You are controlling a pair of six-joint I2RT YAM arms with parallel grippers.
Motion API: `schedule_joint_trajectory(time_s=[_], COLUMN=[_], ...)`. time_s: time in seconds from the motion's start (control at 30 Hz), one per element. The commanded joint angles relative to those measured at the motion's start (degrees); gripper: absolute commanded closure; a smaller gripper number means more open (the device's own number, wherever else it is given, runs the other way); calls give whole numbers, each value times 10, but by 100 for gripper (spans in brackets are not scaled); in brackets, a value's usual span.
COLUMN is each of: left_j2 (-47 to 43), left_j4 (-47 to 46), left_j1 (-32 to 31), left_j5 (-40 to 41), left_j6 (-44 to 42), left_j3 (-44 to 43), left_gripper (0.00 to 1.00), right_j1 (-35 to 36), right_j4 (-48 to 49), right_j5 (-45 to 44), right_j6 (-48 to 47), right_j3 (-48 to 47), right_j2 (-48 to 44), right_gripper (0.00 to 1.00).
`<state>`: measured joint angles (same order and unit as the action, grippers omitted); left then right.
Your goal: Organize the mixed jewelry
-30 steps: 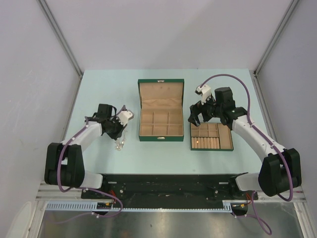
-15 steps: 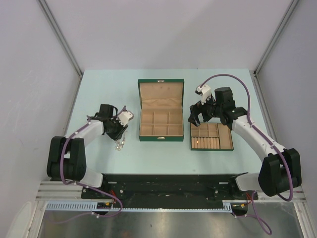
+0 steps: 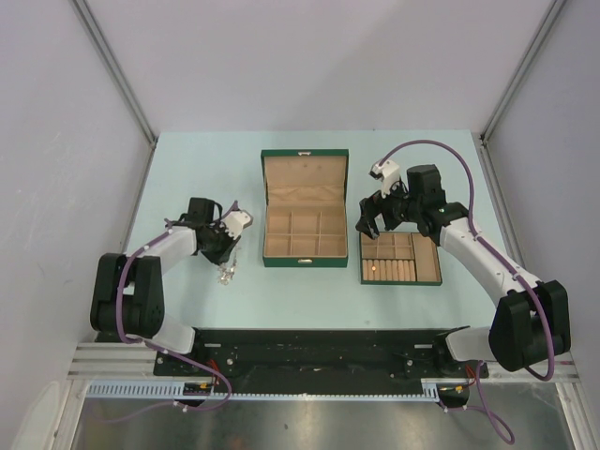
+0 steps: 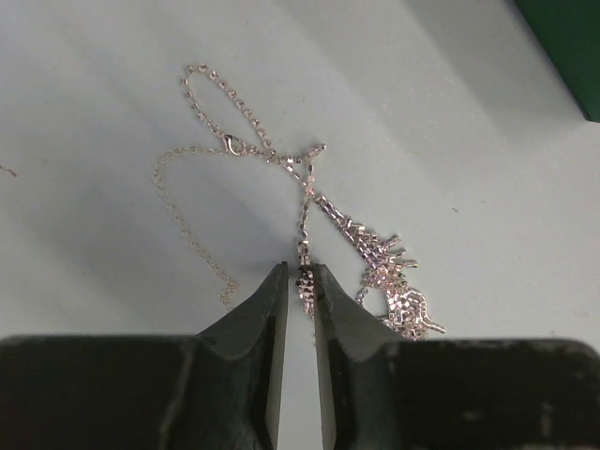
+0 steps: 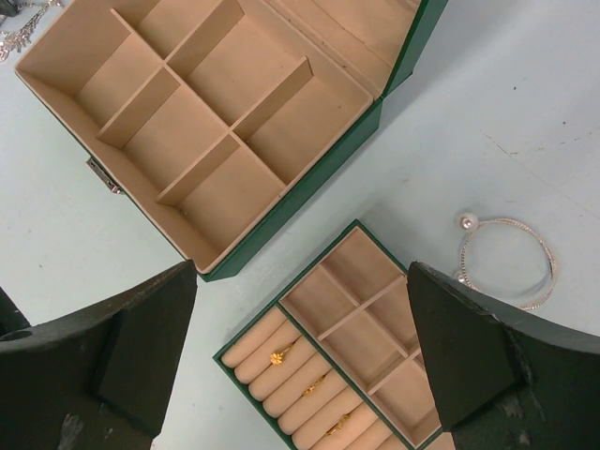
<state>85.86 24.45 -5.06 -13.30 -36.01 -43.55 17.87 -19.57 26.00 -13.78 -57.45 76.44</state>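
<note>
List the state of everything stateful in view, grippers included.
green box: open, lid up, visible compartments empty
tray: gold rings on the rolls, square compartments empty
necklace: on the table, one strand between the left fingertips
silver loop: lying loose beside the tray
left gripper: closing on necklace
right gripper: open, empty, above box and tray

Open green box point(image 3: 305, 183) beside ring tray point(image 3: 427, 255)

Left arm point(image 3: 165, 248), right arm point(image 3: 475, 255), white shells with black joints, purple cables point(image 3: 441, 144) trailing each, white wrist camera mounts point(image 3: 385, 170), black wedge fingers point(image 5: 469, 347) (faintly scuffed).
</note>
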Motion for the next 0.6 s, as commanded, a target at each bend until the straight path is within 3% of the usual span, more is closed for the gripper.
schedule_joint_trajectory(time_s=[0.0,0.33,0.57], left_j2=[26,54,61], left_j4=[18,38,45], left_j1=[3,4,4], left_j5=[-7,-5,-11], left_j6=[-14,-33,-42], left_j3=[15,11,12], left_gripper=[80,89,100], right_j1=[-4,-3,-5], right_j4=[1,1,1], right_j5=[5,5,5], right_j6=[-3,-3,-3], right_j3=[-21,-21,-21], right_j2=[-3,-3,-3], right_gripper=[0,0,0])
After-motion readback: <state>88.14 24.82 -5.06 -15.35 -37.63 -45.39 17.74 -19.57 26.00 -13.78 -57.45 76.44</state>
